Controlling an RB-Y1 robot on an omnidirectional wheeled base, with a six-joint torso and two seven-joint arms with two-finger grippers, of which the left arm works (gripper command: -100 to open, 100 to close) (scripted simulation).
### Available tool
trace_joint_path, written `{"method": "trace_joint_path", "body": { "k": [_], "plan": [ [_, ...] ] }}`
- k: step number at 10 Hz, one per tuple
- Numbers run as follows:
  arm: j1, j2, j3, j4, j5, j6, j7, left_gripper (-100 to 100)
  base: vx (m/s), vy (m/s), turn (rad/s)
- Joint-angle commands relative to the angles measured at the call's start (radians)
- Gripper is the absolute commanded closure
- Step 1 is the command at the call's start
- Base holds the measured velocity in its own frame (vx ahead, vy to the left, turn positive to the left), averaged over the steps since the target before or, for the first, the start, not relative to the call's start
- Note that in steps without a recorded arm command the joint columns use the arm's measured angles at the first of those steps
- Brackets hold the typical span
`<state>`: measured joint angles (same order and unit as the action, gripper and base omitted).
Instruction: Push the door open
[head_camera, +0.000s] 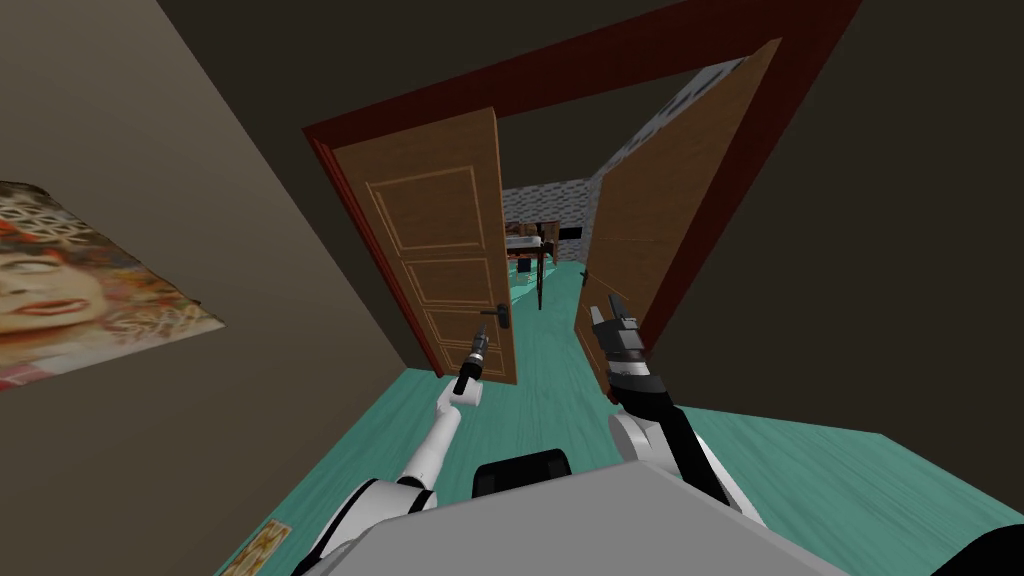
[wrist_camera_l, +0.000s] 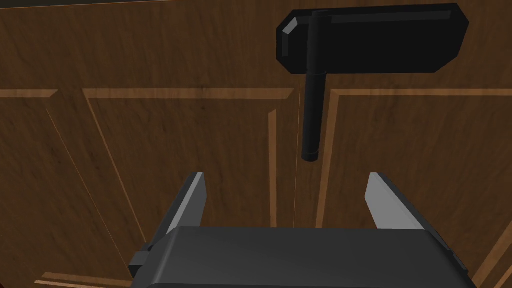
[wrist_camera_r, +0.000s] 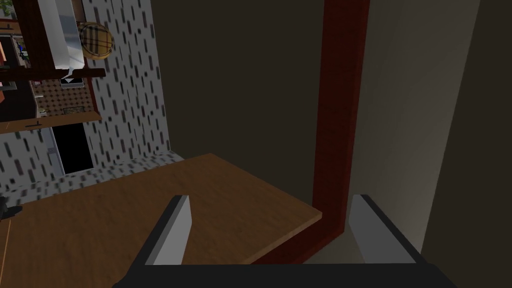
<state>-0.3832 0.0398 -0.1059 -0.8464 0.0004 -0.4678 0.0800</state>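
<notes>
Right brown wooden door leaf stands swung wide; left panelled brown leaf looks nearly closed, so roughly half done. Left end effector released, facing that leaf below its black lever handle. Right end effector also released.

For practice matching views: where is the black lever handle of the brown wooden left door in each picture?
Head view: black lever handle by the brown wooden left door's free edge, beyond the left claw.
Left wrist view: beyond the open claw.
Right wrist view: absent.
Shared landmark: door panel moulding.
</notes>
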Motion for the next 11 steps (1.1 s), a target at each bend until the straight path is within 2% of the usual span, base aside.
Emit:
{"method": "trace_joint_path", "body": {
  "k": [1,4,6,7,8,11],
  "plan": [
    [-0.020,-0.004,-0.003,0.031,0.000,0.007,0.005,-100,0.088,0.040,-0.012],
    [-0.056,-0.013,-0.006,0.092,-0.001,0.012,0.011,-100,0.071,0.035,-0.009],
    [-0.093,-0.023,-0.010,0.155,-0.001,0.018,0.018,-100,0.089,0.051,-0.014],
    [-0.097,-0.023,-0.003,0.162,0.001,0.004,0.014,-100,0.045,0.027,-0.008],
    [-0.099,-0.009,-0.001,0.169,0.002,0.002,0.012,-100,0.104,-0.023,-0.027],
    [-0.097,0.004,0.004,0.172,0.003,-0.003,0.010,-100,0.191,-0.033,-0.022]
  ]
}}
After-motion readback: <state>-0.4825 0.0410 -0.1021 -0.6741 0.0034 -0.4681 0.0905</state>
